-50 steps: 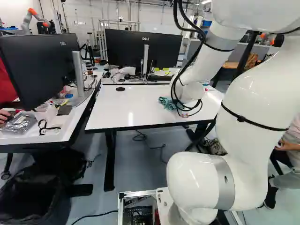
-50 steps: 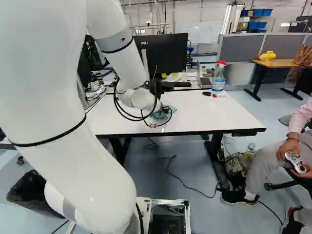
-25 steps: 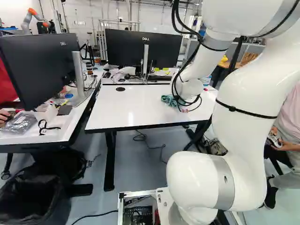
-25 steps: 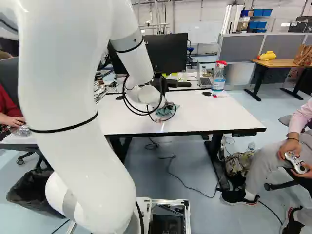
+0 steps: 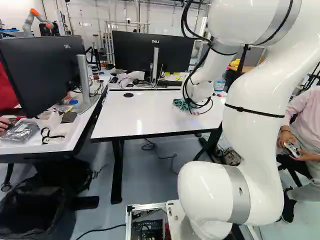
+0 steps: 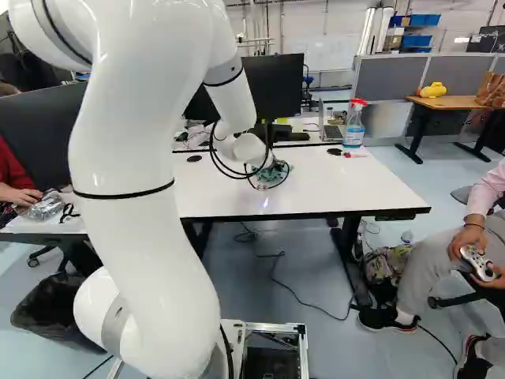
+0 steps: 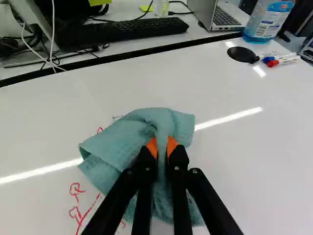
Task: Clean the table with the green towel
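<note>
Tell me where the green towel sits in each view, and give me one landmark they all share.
Left base view: the towel is just right of the middle, beside the arm and its cables.
Right base view: the towel is slightly right of the middle, by the arm's lower end.
Wrist view: the towel is pinched between the claw's fingers.
Shared landmark: the white table under it.

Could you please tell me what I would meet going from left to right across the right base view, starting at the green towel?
Green towel, flat black disc, spray bottle, yellow object, brown paper bag.
</note>
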{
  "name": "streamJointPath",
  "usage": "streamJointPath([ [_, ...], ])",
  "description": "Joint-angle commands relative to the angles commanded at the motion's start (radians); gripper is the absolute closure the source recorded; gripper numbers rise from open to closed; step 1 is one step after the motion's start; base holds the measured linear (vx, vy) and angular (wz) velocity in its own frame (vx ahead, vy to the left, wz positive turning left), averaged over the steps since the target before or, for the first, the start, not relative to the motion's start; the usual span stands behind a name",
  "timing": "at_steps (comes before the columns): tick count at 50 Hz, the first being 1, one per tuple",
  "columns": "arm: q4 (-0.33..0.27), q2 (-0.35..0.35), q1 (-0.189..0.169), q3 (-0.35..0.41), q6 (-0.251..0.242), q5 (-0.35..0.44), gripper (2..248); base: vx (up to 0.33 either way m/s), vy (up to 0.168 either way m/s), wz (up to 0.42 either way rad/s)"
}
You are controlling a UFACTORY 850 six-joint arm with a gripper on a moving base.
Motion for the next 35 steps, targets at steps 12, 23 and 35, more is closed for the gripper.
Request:
streamJointPath([
  [12,0.0,-0.051,0.008,-0.063,0.0,0.0,208,0.0,0.0,0.0],
  [23,0.0,-0.094,0.02,-0.118,0.0,0.0,208,0.0,0.0,0.0],
  [35,0.0,-0.117,0.048,-0.147,0.0,0.0,208,0.0,0.0,0.0],
])
